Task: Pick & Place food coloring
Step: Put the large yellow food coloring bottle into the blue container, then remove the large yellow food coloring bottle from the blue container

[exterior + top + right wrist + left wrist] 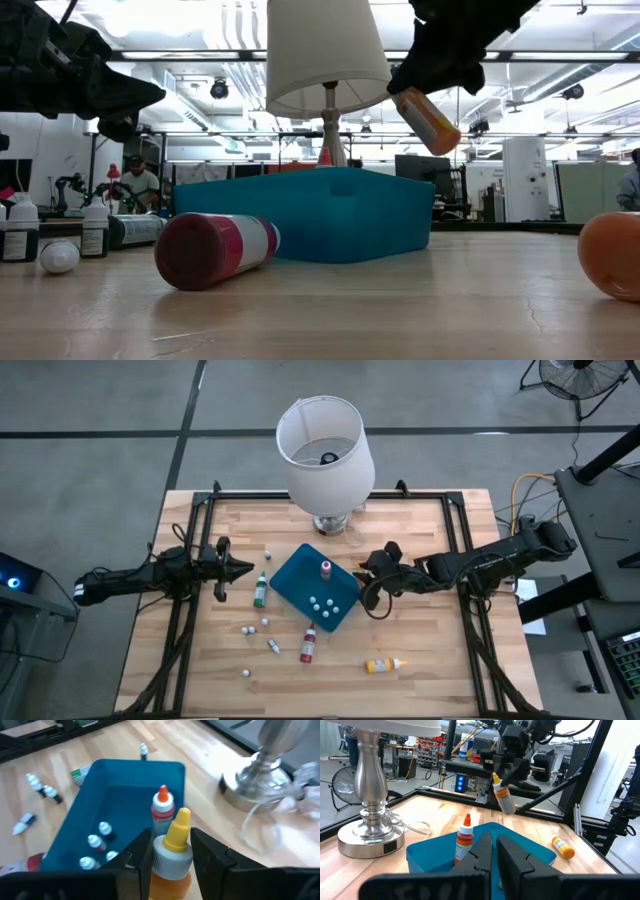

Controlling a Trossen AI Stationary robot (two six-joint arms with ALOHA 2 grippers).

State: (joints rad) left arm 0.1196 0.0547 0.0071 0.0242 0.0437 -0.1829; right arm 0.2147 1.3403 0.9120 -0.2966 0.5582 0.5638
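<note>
Two arms work over a pale wooden table bounded by a black frame. High view: the left gripper points inward with its fingers clenched and nothing between them, near a green bottle lying on the boards. The right gripper sits just beside the right edge of the teal tray, which rests tilted at mid-table. Bare boards lie along the near edge and in both near corners. A red bottle lies beside the tray's near corner; an orange bottle with a yellow cap lies well apart toward the near edge. Several small white-capped vials are scattered on the left half. A white-shaded lamp stands at the far edge.

Low view: the right gripper holds an orange bottle tilted in the air above the tray's right end. The red bottle lies on its side in front of the tray wall, its round base toward the camera.

Left wrist view: the shut dark fingers point at the tray; one red-orange bottle stands upright inside it. The lamp base is smooth polished metal.

Right wrist view: the right fingers clasp the orange bottle at its ribbed pale collar, below the yellow conical tip, above the tray's interior, where white-capped vials lie.
</note>
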